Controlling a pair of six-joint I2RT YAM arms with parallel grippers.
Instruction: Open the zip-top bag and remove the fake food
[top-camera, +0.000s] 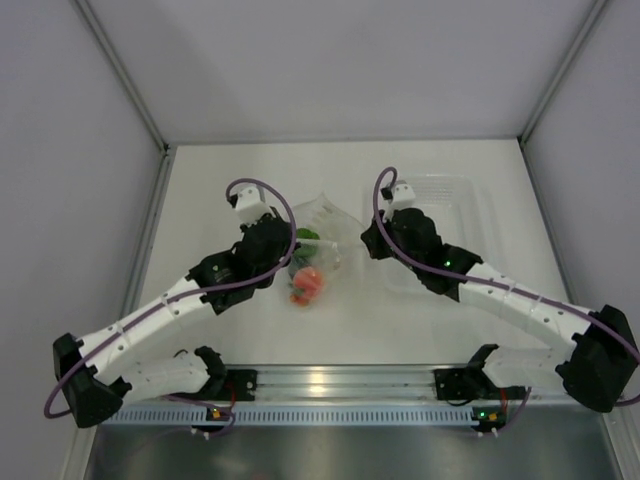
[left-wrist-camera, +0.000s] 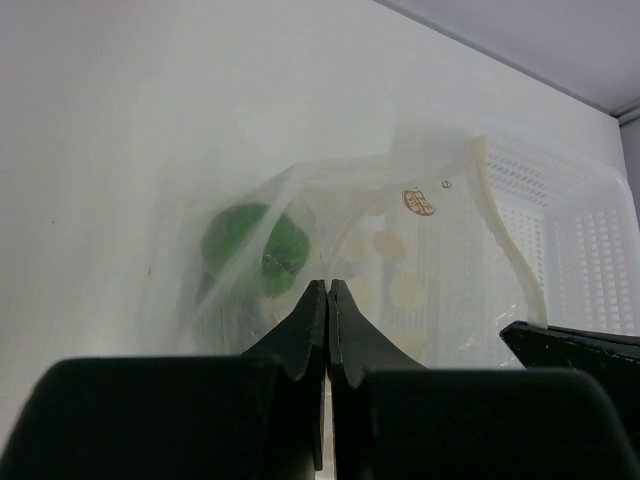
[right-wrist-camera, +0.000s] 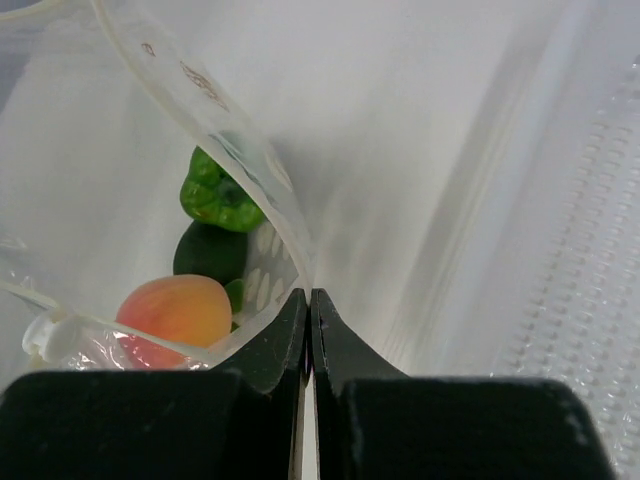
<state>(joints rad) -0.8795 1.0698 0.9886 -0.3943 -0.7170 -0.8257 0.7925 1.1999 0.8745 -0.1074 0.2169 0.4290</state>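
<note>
Left gripper (left-wrist-camera: 327, 287): pressed shut, pinching bag (left-wrist-camera: 420, 205) film, left side.
Right gripper (right-wrist-camera: 309, 297): clamped on bag rim, right side.
Pepper (right-wrist-camera: 215, 195), peach (right-wrist-camera: 175, 310): inside bag.
Tray (top-camera: 470, 190): right of bag.

Brown round stamp (left-wrist-camera: 418, 203) on zip-top bag (left-wrist-camera: 400, 255): too small to read.

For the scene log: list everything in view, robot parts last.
small crinkly transparent plastic zip-top bag: one, clear, between the arms
bright green plastic toy pepper: one, green, inside bag
dark green plastic toy avocado: one, dark green, inside bag
orange-pink plastic toy peach: one, orange-pink, inside bag
rigid clear rectangular plastic tray: one, clear, right of bag
white table: one, white, beneath everything
left arm: one, white-black, jaws shut on bag
right arm: one, white-black, jaws shut on bag
</note>
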